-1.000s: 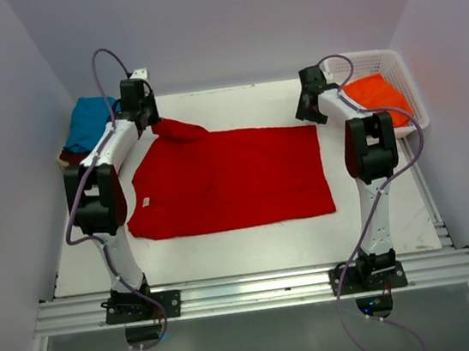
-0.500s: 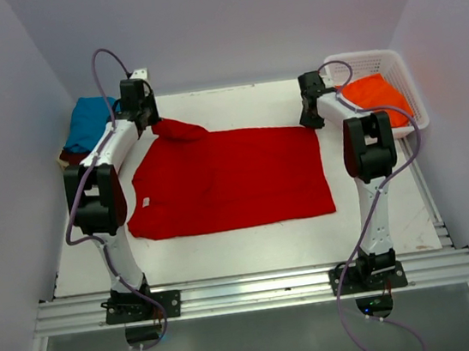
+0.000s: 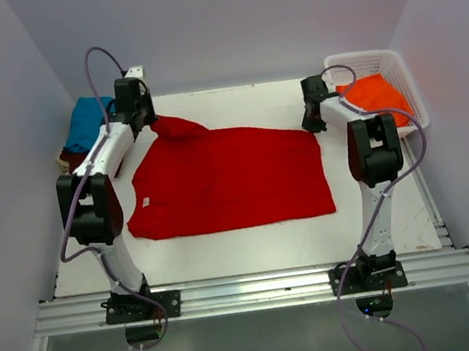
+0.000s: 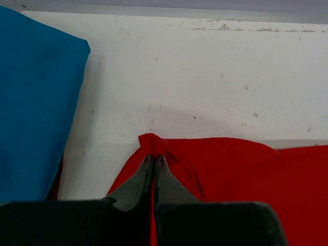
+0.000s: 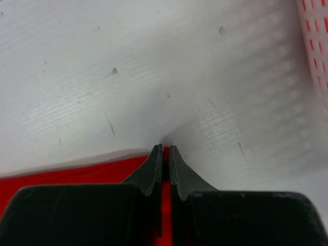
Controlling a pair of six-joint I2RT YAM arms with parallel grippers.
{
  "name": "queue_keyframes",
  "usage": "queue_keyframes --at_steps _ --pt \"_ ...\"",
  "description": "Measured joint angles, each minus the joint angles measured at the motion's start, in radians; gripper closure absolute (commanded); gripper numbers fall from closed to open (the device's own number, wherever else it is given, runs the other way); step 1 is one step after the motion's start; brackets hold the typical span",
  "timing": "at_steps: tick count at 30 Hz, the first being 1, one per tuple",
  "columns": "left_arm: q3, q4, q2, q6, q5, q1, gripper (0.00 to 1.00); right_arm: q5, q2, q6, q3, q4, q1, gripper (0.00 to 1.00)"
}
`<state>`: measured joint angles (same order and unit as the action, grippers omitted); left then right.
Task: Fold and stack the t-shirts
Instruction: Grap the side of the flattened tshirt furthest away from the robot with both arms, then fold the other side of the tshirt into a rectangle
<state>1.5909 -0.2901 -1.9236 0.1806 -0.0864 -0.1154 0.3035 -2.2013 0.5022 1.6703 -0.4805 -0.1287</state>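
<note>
Jaws on both arms are shut, and both pinch the red shirt (image 3: 227, 181). This shirt lies spread out in the middle of the white tabletop (image 3: 234, 106). The left jaws hold its far left sleeve, and the cloth is bunched up and lifted a little there. The right jaws hold the far right corner, right at the edge. A blue shirt (image 3: 89, 121) sits at the far left of the tabletop, on top of a dark maroon shirt (image 3: 66, 156). An orange shirt (image 3: 375, 92) lies inside the white basket (image 3: 396, 59) at the far right.
</note>
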Motion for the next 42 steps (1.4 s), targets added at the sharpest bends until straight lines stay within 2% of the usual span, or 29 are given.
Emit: queue_keyframes --at_steps 9,21,30,35,42 --pt "-0.117 -0.016 0.252 0.0 -0.023 0.0 1.0 -0.017 0.233 -0.005 -0.163 0.006 0.0 1.0" --pt "-0.363 -0.123 0.399 0.0 -0.044 0.0 1.0 -0.053 0.513 -0.004 -0.438 0.032 -0.005 1.0" --pt "-0.518 -0.196 0.666 0.0 -0.067 0.0 1.0 -0.065 0.725 -0.004 -0.628 0.022 -0.039 1.0" --pt "-0.58 -0.227 0.757 0.0 -0.083 0.0 1.0 -0.067 0.782 -0.005 -0.668 0.016 -0.05 1.0" --pt "-0.658 -0.267 0.8 0.002 -0.085 0.0 1.0 -0.066 0.783 -0.005 -0.708 0.018 -0.076 1.0"
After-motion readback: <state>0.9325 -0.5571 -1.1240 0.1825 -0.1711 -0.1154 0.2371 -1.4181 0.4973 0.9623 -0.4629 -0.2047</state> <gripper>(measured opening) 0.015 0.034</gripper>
